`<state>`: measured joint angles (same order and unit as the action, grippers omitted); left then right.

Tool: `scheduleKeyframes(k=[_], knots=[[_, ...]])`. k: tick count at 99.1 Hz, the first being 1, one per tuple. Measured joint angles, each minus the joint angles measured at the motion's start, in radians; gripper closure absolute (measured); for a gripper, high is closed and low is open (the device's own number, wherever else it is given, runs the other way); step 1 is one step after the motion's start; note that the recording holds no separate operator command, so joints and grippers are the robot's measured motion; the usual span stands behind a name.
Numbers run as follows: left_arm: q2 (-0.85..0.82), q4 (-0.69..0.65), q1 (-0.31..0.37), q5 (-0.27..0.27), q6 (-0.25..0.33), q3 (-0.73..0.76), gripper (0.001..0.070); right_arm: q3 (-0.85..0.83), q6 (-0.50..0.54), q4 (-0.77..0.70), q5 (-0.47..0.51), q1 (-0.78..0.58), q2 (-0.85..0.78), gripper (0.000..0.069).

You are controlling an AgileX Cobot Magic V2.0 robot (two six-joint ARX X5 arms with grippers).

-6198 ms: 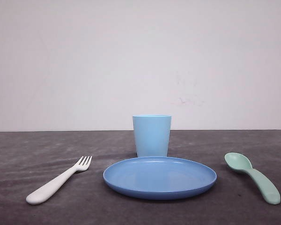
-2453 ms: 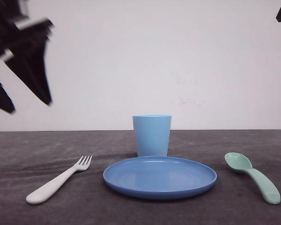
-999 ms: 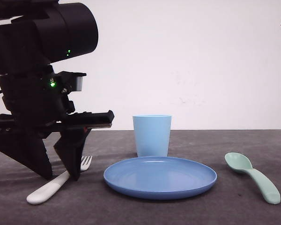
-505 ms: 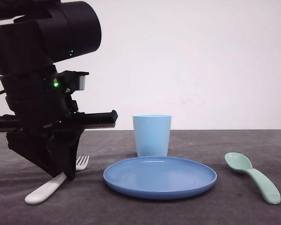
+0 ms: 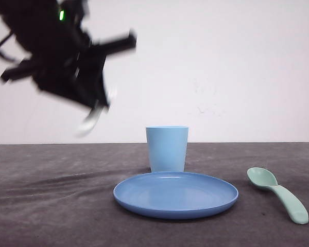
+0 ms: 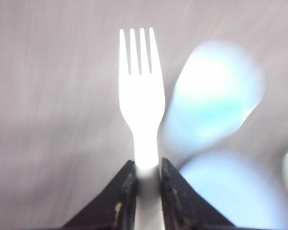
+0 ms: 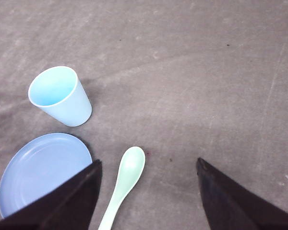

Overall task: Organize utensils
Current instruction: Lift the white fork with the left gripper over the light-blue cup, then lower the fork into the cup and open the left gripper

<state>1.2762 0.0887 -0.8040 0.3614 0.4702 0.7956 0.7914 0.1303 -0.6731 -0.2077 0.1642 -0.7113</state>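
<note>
There is one white plastic fork [image 6: 141,103] with four tines, and one mint-green plastic spoon [image 5: 278,194] with a chunky handle, which makes two utensils in all. There is one light blue plastic cup [image 5: 167,148] and one round blue plastic plate [image 5: 175,194], so two pieces of tableware. Seen from the front, the cup stands at twelve o'clock from the plate and the spoon lies at three o'clock from it. One dark grey tabletop [image 5: 51,206] bears the cup, the plate and the spoon.
</note>
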Motion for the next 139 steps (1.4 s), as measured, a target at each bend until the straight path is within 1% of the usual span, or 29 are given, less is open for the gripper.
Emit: scheduleKeyframes(k=[19, 36, 50, 60, 68, 74, 92, 107, 122, 139], knots=[[-0.001, -0.275, -0.001, 0.006, -0.127, 0.0, 0.0661, 0.0, 0.0, 0.0, 0.001, 0.0, 0.0, 0.0303], [0.049, -0.516, -0.001, 0.007, -0.243, 0.0, 0.0661, 0.0, 0.0, 0.011, 0.019, 0.0, 0.0, 0.0303], [0.134, -0.634, -0.001, 0.005, -0.297, 0.0, 0.0661, 0.0, 0.0, 0.024, 0.024, 0.0, 0.0, 0.0303], [0.198, -0.719, -0.001, -0.003, -0.314, 0.0, 0.0661, 0.0, 0.0, 0.033, 0.024, 0.0, 0.0, 0.0303], [0.244, -0.795, 0.0, -0.035, -0.326, 0.0, 0.0661, 0.0, 0.0, 0.035, 0.024, 0.0, 0.0, 0.0303], [0.278, -0.829, 0.001, -0.044, -0.332, 0.002, 0.0661, 0.0, 0.0, 0.037, 0.025, 0.0, 0.0, 0.0303], [0.388, -0.831, 0.017, -0.056, -0.351, 0.058, 0.0661, 0.0, 0.0, 0.039, 0.028, 0.0, 0.0, 0.0303], [0.449, -0.878, 0.026, -0.08, -0.373, 0.098, 0.0661, 0.0, -0.004, 0.039, 0.029, 0.0, 0.0, 0.0303], [0.503, -0.882, 0.035, -0.082, -0.377, 0.108, 0.0661, 0.0, -0.014, 0.04, 0.051, 0.0, 0.0, 0.0303], [0.544, -0.888, 0.041, -0.096, -0.376, 0.109, 0.0661, 0.0, -0.028, 0.041, 0.052, 0.0, 0.0, 0.0303]])
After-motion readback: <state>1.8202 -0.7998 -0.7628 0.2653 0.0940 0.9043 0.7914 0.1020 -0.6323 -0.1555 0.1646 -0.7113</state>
